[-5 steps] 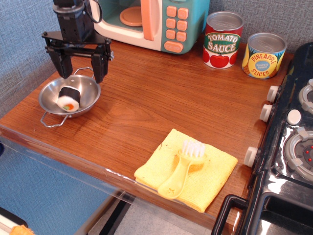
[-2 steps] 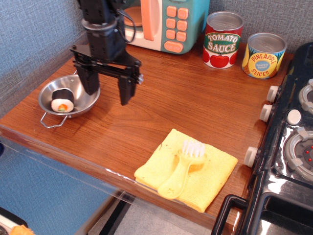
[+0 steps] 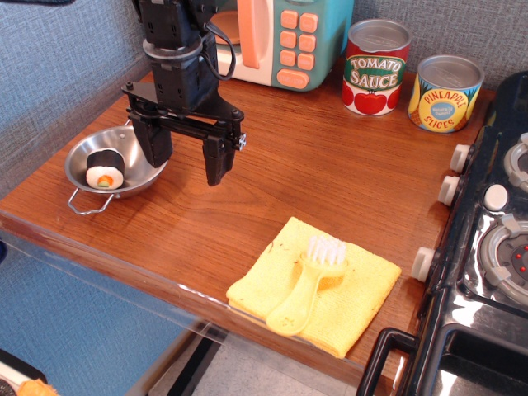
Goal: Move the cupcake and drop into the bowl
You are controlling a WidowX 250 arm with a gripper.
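While in bowl (image 3: 82,158): cupcake (image 3: 105,167), jaws apart.

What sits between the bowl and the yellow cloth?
Only bare wooden tabletop separates the bowl from the yellow cloth; the open tool hangs above, in the one view.

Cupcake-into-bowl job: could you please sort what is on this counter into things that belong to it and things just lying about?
Belongs to the job:
- cupcake, lying inside the bowl
- bowl, at the counter's left end
- gripper, open, holding nothing, beside the bowl

Just lying about:
- yellow brush on the yellow cloth
- tomato sauce can
- pineapple slices can
- toy microwave
- toy stove
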